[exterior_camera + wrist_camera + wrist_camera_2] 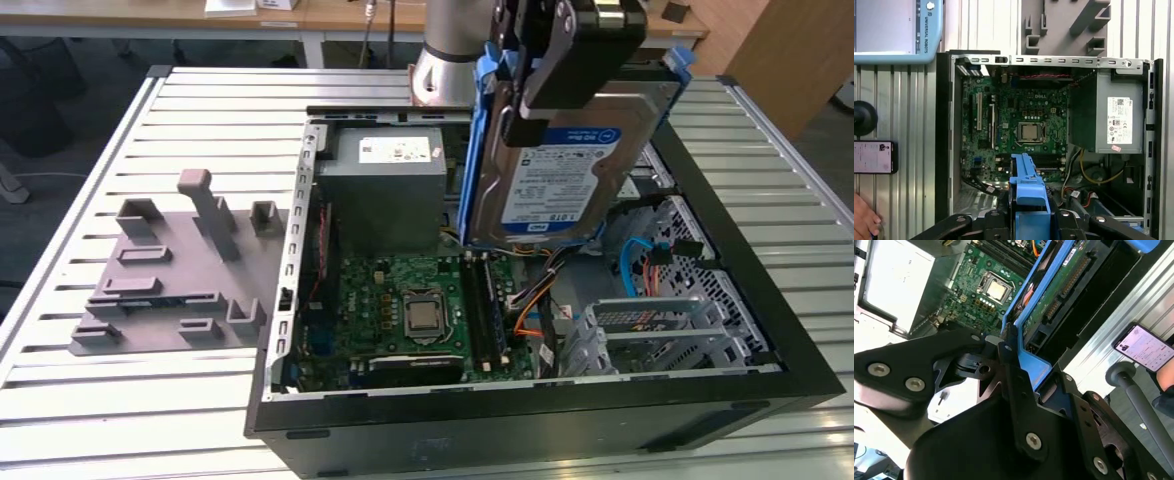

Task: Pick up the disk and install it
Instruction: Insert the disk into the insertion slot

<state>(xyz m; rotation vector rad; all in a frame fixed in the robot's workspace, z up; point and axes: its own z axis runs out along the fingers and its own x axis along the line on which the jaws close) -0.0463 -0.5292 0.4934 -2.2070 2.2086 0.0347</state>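
- The jaws are closed on the disk [574, 180], clamping the upper end of its blue frame [1029, 187]. In both wrist views the frame sits pinched between them.
- The disk hangs straight below the jaws, clear of any surface. It stands on end with its long axis close to vertical, its free end pointing down and its labelled face turned towards the exterior camera. The second wrist view shows its green circuit-board side.
- The arm [447, 55] comes in from behind the jaws, with its wrist high over the scene and the jaws aimed downward.
- Under the jaws lies an open computer case [534, 410], and the disk's lower end is over its interior.
- Inside it, the motherboard [400, 290] with its processor socket [424, 317] lies beneath and just beside the disk.
- A grey metal box [387, 190] with a white sticker stands close beside the disk, and a metal drive cage [661, 335] sits lower down on the opposite side.
- Well away from the jaws, beyond the case on the exterior view's left, a grey moulded holder [167, 280] with upright posts rests on the slatted metal table [134, 410].
- A phone [873, 156] is in view outside the case, with a person's hand [864, 220] near it.
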